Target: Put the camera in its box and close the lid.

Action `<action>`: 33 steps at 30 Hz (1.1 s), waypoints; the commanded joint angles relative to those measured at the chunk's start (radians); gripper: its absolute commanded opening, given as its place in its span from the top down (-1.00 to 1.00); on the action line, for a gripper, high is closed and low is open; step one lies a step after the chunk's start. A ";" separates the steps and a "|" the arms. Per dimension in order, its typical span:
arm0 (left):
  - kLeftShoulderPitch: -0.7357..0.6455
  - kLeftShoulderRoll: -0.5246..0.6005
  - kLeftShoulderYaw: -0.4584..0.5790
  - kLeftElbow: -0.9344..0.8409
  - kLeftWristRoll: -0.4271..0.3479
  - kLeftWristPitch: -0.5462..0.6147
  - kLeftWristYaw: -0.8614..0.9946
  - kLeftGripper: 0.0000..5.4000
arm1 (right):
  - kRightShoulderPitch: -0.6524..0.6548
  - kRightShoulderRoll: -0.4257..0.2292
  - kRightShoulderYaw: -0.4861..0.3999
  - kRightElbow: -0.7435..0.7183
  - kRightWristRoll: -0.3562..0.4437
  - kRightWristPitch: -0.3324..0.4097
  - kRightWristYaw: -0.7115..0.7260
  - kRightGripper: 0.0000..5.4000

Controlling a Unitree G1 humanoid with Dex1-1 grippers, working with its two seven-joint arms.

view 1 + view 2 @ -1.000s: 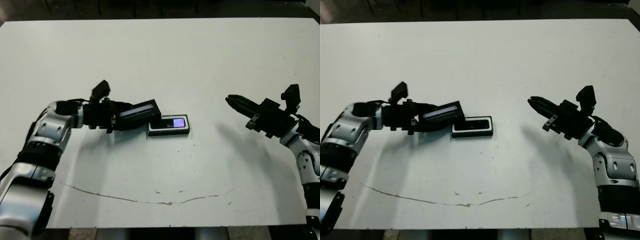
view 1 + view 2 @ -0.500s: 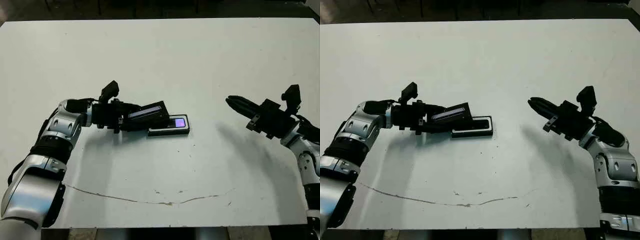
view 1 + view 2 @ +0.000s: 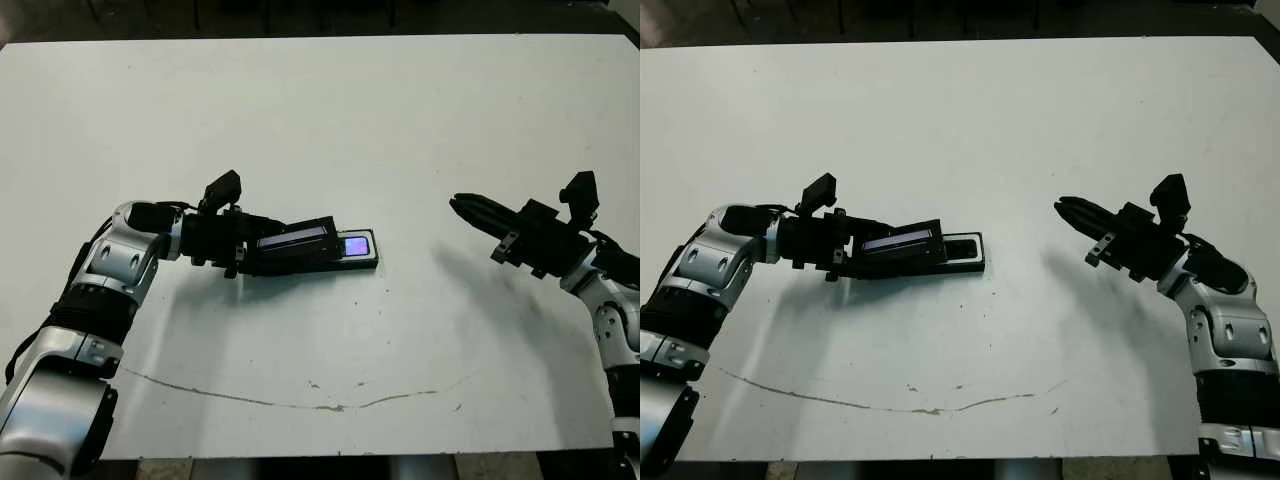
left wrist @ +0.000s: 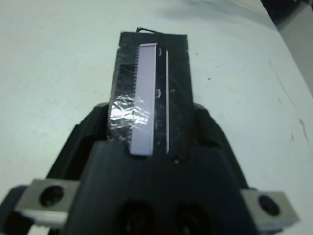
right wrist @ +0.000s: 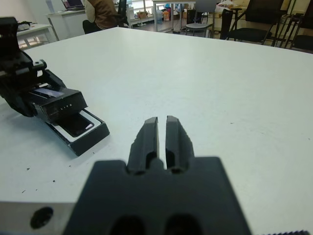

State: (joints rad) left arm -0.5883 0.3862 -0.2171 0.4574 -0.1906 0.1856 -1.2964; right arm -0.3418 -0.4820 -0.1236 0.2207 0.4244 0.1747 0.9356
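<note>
My left gripper [image 3: 250, 252] clamps the lid [image 3: 296, 243] partway over the box [image 3: 352, 262], camera [image 3: 355, 245] seated inside; right gripper [image 3: 468, 207] closed, clear.

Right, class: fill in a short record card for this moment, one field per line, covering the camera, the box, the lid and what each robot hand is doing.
camera: lying in the box, dark screen facing up, partly covered by the lid
box: on the white table, still partly open at the end away from the left hand
lid: held by the left hand, lying over part of the box, not fully seated
left hand: shut on the lid
right hand: shut, holding nothing, off to the side above the table
task stage: camera in, lid going on
</note>
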 commanded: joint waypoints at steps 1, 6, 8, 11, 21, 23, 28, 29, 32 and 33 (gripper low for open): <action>0.046 -0.021 -0.031 0.048 0.020 -0.021 0.002 -0.05 | 0.009 -0.001 0.000 0.011 -0.004 -0.004 0.006 1.00; 0.043 -0.059 -0.073 0.109 0.098 -0.102 0.109 -0.05 | 0.021 -0.015 -0.006 -0.008 -0.002 0.025 -0.005 1.00; 0.034 -0.076 -0.080 0.146 0.112 -0.129 0.135 -0.05 | 0.027 -0.019 -0.007 -0.021 -0.007 0.028 -0.014 1.00; 0.016 -0.090 -0.085 0.186 0.117 -0.152 0.145 -0.05 | 0.029 -0.021 -0.008 -0.020 -0.015 0.015 -0.015 1.00; -0.034 -0.088 -0.111 0.244 0.119 -0.179 0.111 -0.05 | 0.026 -0.013 -0.005 -0.010 -0.012 0.016 -0.009 1.00; -0.043 -0.086 -0.118 0.248 0.122 -0.171 0.107 -0.05 | 0.028 -0.018 -0.003 -0.017 -0.018 0.020 -0.015 1.00; -0.078 -0.088 -0.131 0.277 0.126 -0.127 0.087 -0.05 | 0.027 -0.019 -0.006 -0.013 -0.010 0.027 -0.007 1.00; -0.088 -0.091 -0.132 0.295 0.127 -0.127 0.081 -0.05 | 0.027 -0.018 -0.007 -0.011 -0.007 0.027 -0.004 1.00; -0.123 -0.101 -0.140 0.357 0.142 -0.145 0.071 -0.05 | 0.025 -0.019 -0.009 -0.002 -0.008 0.011 0.007 1.00; -0.134 -0.105 -0.142 0.378 0.147 -0.151 0.069 -0.05 | 0.026 -0.019 -0.010 -0.002 -0.008 0.007 0.010 1.00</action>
State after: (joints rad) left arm -0.7555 0.2782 -0.3315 0.7586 -0.1156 0.0025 -1.2573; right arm -0.3342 -0.4877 -0.1308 0.2075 0.4183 0.1860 0.9356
